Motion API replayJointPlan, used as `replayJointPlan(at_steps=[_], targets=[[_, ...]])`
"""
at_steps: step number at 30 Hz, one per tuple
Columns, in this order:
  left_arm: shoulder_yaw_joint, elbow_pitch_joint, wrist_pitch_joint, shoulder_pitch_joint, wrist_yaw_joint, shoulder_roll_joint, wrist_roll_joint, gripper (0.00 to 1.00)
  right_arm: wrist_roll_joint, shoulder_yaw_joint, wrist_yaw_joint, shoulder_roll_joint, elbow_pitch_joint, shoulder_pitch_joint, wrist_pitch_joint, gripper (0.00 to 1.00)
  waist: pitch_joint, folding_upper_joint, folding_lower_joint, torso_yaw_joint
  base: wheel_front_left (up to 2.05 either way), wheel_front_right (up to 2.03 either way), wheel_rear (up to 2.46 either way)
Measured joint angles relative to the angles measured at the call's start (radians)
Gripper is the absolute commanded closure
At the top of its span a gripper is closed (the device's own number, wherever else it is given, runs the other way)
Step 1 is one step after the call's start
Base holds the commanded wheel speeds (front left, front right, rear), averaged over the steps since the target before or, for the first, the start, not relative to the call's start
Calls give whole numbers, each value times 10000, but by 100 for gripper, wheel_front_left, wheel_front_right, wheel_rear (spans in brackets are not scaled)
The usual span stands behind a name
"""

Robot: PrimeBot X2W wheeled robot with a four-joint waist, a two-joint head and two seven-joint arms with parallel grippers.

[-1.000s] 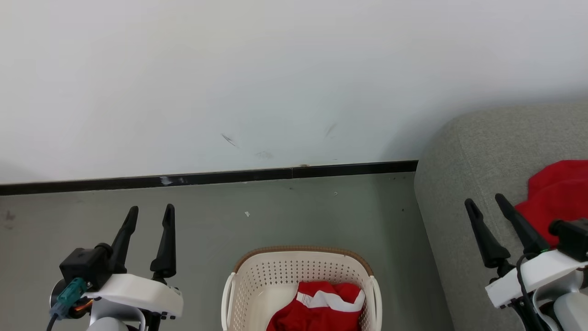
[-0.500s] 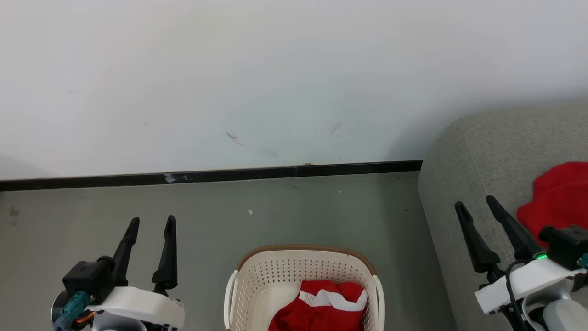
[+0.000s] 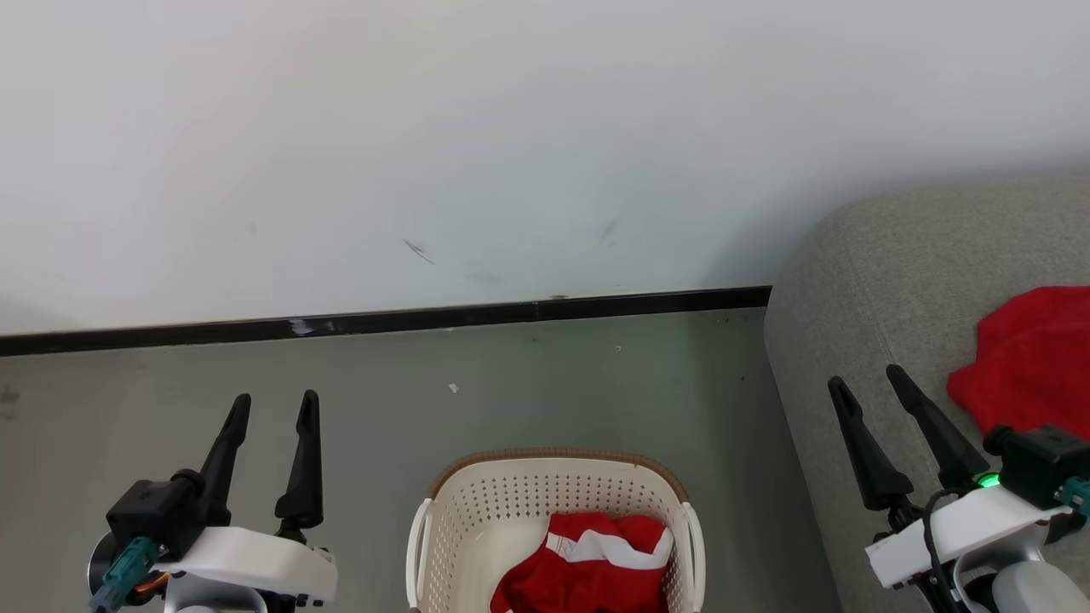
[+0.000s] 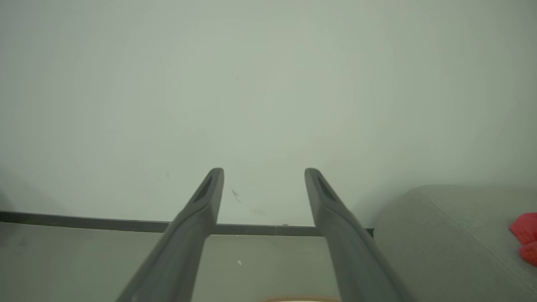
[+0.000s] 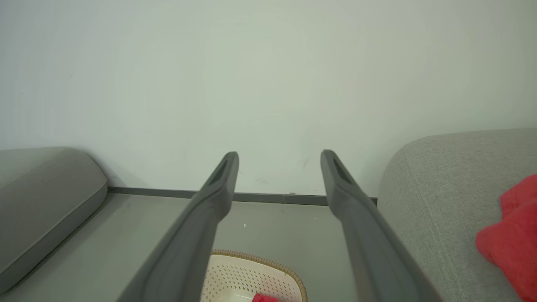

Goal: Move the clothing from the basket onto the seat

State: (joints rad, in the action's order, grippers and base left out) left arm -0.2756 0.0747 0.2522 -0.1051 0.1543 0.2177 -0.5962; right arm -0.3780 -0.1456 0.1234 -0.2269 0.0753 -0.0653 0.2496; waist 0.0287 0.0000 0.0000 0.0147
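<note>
The cream basket point(image 3: 477, 502) with a brown rim stands on the floor at the bottom middle of the head view; its rim also shows in the right wrist view as basket point(image 5: 239, 272). Red clothing point(image 3: 588, 570) with white trim lies inside it. Another red garment point(image 3: 1030, 358) lies on the grey-green seat point(image 3: 851, 340) at the right, seen too as garment point(image 5: 509, 235) on the seat point(image 5: 436, 201) and garment point(image 4: 526, 237). My left gripper point(image 3: 271, 400) hovers open left of the basket. My right gripper point(image 3: 867, 380) stands open over the seat's edge, empty.
A white wall with a dark baseboard point(image 3: 383, 323) runs behind the grey floor point(image 3: 511, 383). A second grey cushion point(image 5: 42, 197) lies at the left in the right wrist view. Bare floor separates the basket from the wall.
The right gripper has drawn back leftward, away from the red garment on the seat. The left gripper sank slightly. The camera shifted a little.
</note>
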Motion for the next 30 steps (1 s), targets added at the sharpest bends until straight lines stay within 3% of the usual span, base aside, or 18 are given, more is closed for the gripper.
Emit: replayJointPlan(at_steps=[17, 30], targets=[[50, 73, 0, 51, -466, -313, 272, 0, 104, -21, 0, 102, -161, -10, 2, 0, 259, 0, 0, -242, 0, 0, 0], [-771, 815, -58, -396, -1083, -397, 453, 0, 205, 102, 0, -186, -399, -48, 2, 0, 789, 0, 0, -485, 0, 0, 0]])
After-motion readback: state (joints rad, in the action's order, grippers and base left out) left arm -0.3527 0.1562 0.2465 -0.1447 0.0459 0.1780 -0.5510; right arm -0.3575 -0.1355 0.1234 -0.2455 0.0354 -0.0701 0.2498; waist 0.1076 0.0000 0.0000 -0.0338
